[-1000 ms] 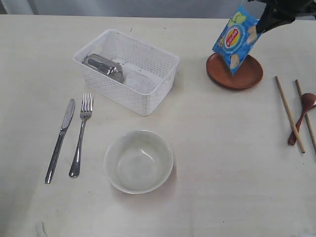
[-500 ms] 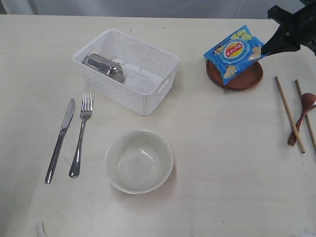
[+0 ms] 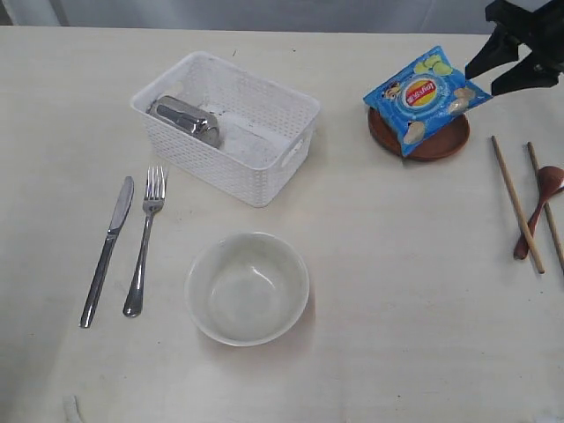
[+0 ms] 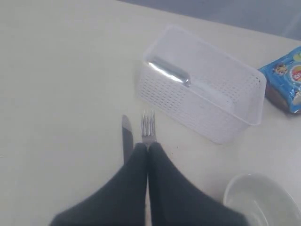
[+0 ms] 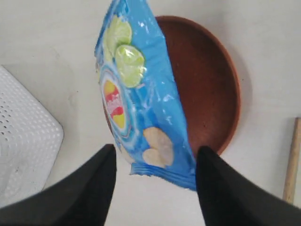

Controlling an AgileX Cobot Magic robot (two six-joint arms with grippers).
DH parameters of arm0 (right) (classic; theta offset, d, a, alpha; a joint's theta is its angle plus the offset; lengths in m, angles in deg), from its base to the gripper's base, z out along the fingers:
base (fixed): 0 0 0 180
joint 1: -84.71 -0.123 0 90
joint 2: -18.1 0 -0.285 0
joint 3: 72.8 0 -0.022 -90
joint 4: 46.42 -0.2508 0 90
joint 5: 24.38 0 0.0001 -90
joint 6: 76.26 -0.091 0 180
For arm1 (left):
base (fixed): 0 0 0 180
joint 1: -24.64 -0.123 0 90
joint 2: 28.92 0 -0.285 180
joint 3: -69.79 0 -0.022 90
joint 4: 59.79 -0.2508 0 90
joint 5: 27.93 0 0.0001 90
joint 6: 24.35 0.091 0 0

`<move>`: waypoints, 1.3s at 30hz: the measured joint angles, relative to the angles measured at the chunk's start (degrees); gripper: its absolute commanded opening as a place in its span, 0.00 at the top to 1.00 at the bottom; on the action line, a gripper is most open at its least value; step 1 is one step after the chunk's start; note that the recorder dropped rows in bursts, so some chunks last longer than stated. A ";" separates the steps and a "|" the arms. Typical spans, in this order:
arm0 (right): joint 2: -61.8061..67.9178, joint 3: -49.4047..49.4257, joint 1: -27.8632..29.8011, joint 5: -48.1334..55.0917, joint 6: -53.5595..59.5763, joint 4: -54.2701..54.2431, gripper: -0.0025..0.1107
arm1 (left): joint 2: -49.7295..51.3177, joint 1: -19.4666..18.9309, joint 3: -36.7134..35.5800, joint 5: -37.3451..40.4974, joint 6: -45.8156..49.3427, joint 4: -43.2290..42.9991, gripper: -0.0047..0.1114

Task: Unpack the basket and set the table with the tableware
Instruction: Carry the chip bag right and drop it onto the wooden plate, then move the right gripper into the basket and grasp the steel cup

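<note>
Steel knife [image 3: 107, 251] and fork [image 3: 144, 242] lie at the left of the table [image 3: 397, 308]. The left gripper [image 4: 148, 147] points toward them from the near side, pressed shut and empty. Only a cup [image 3: 185, 121], on its side, shows in the white basket [image 3: 264, 181]. The bowl [image 3: 248, 288] sits near centre. Far right, the chip bag [image 3: 425, 95] rests on the plate [image 3: 441, 145]. The right gripper [image 3: 481, 83] has its jaws spread, not pinching it. Chopsticks [image 3: 517, 204] and spoon [image 3: 539, 207] are placed. Step: unpacking, nearly done. Next: grasp the cup and stand it upright.
</note>
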 measured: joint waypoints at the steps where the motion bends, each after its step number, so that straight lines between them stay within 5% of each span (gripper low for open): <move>1: -0.63 -0.67 0.00 0.00 -0.22 0.15 0.56 | 0.00 0.00 0.00 0.00 0.00 0.00 0.96; 8: -5.73 -6.20 0.00 0.21 -4.78 5.62 0.56 | 0.00 0.00 0.00 0.00 0.13 0.00 0.96; 14: -7.61 -6.69 -2.90 0.76 -3.96 2.79 0.67 | 0.00 0.00 0.00 0.00 0.13 0.11 0.96; 23: -6.77 -6.76 -24.87 -5.18 -1.70 2.43 0.67 | 0.00 0.00 0.00 0.00 0.22 0.44 0.96; 29: -2.10 -10.77 -38.83 -11.58 -0.93 11.84 0.63 | 0.00 0.00 0.00 0.00 0.22 0.58 0.96; 33: 3.68 -18.67 -44.34 -7.65 -1.41 18.49 0.48 | 0.00 0.00 0.00 0.00 0.22 0.58 0.96; 39: 11.32 -33.46 -47.36 0.62 -2.16 21.02 0.48 | 0.00 0.00 0.00 0.00 0.35 0.58 0.96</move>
